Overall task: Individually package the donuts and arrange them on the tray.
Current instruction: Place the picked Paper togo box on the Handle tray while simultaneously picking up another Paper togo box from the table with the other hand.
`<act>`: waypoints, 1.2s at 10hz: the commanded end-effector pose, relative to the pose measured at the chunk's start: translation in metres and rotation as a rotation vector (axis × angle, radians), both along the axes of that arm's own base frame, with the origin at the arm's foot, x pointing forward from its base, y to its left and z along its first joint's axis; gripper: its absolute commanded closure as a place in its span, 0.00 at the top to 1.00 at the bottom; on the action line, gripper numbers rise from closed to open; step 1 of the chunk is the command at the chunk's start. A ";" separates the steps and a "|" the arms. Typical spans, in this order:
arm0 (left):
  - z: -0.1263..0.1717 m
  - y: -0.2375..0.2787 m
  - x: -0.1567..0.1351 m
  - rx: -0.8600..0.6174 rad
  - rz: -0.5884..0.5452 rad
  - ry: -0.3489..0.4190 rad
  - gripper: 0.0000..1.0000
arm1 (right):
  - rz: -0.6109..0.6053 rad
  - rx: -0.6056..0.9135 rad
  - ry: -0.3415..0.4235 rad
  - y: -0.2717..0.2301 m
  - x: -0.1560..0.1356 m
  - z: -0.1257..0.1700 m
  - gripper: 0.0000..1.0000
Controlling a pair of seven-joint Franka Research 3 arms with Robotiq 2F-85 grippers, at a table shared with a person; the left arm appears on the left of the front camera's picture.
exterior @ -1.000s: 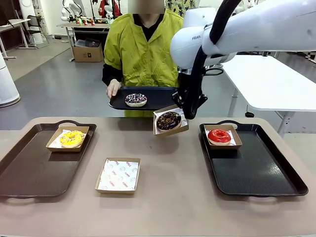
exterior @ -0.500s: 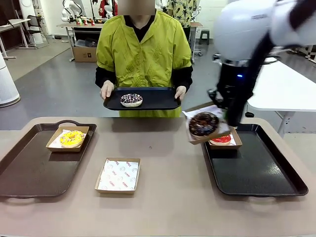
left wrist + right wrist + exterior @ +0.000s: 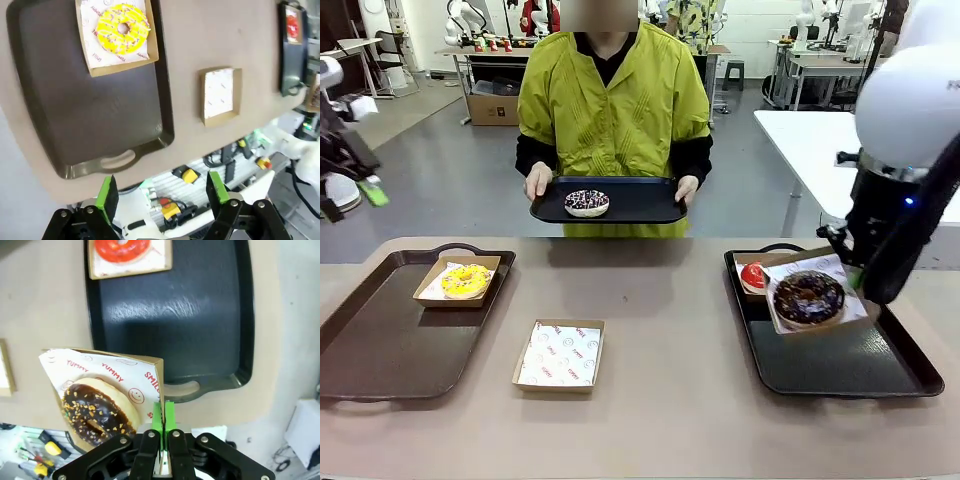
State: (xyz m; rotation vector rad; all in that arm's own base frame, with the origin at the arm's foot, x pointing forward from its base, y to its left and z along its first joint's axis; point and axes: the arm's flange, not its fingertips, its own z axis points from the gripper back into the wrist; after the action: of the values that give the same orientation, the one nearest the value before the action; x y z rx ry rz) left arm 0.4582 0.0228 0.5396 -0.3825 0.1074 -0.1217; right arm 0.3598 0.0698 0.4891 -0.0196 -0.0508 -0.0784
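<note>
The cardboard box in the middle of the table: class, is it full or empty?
Empty. The box has its printed paper lining lying bare, with no donut on it.

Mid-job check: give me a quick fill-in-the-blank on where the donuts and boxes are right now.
The right gripper holds the box of the chocolate donut above the right tray, near the ____ donut.
The paper-lined box on the table is ____.
The sprinkled donut lies on a black tray held by the ____.
The left gripper is ____.
Missing words: red; empty; person; open.
</note>
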 end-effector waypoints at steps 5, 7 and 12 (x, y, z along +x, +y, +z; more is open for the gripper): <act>-0.077 -0.096 -0.002 0.278 0.102 -0.180 0.92 | -0.036 0.116 0.036 -0.048 0.034 -0.049 0.02; -0.092 -0.125 -0.009 0.273 0.085 -0.157 0.92 | -0.040 0.077 0.029 -0.046 0.022 -0.046 0.02; -0.094 -0.126 -0.009 0.247 0.060 -0.148 0.92 | -0.040 0.077 0.029 -0.046 0.022 -0.046 0.02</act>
State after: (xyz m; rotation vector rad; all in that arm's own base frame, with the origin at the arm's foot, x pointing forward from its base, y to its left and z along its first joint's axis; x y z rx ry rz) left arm 0.4483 -0.1051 0.4444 -0.1349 -0.0257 -0.0773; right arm 0.3848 0.0257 0.4452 0.0619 -0.0217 -0.1207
